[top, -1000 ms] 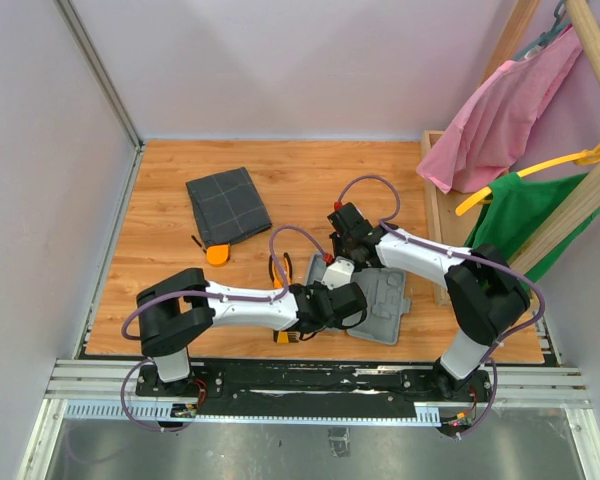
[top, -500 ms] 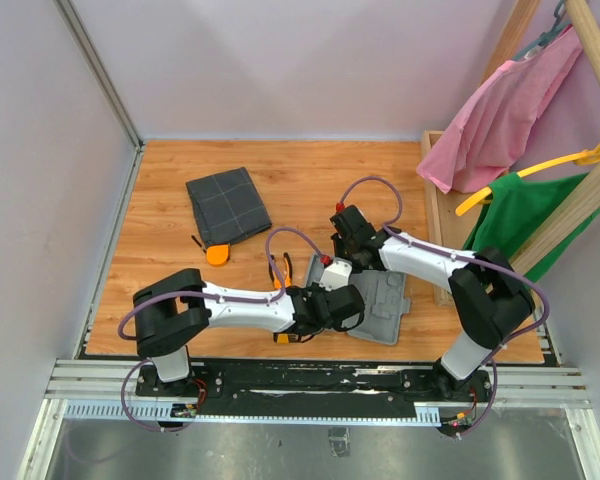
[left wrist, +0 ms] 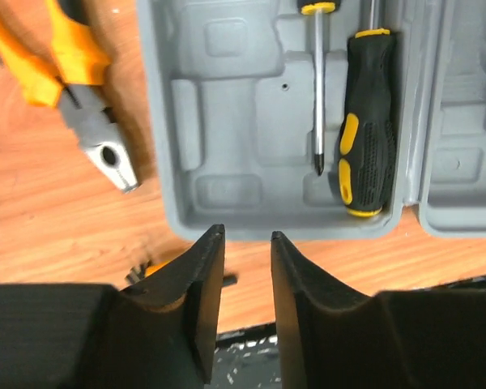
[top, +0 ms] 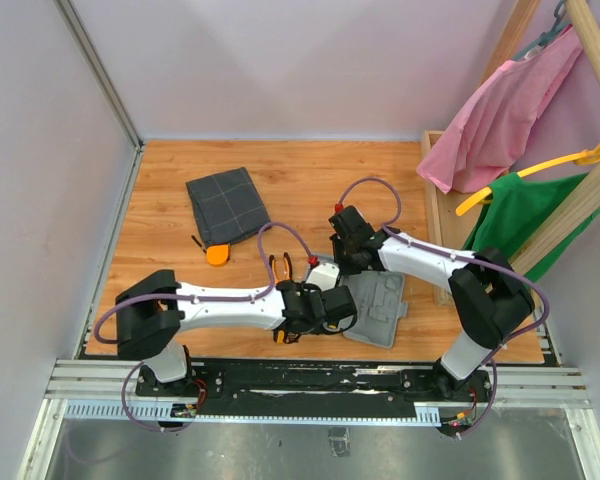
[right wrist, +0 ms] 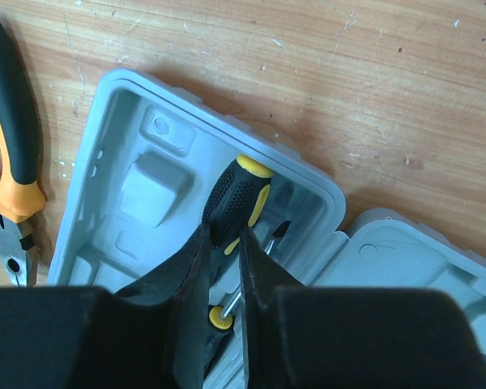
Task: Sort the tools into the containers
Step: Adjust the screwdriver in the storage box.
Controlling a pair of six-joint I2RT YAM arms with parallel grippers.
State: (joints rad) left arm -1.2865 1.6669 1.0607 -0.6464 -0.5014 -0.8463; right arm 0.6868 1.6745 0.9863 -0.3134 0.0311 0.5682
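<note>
Pliers (left wrist: 87, 121) lie on desk (top: 310, 180), just beside open grey case (left wrist: 227, 105). Steel, stiff, likely the heaviest tool here, with grippy sleeves; best taken across both handles near the pivot. Fat screwdriver (left wrist: 363, 121) and thin screwdriver (left wrist: 317, 97) sit in case slots. Left gripper (left wrist: 247, 235) slightly parted, empty, over case's near rim. Right gripper (right wrist: 224, 239) narrow around fat screwdriver's handle; gripping or hovering, can't tell. Smooth wood-grain desk, walls close, clothes rack (top: 540, 130) on right.
</note>
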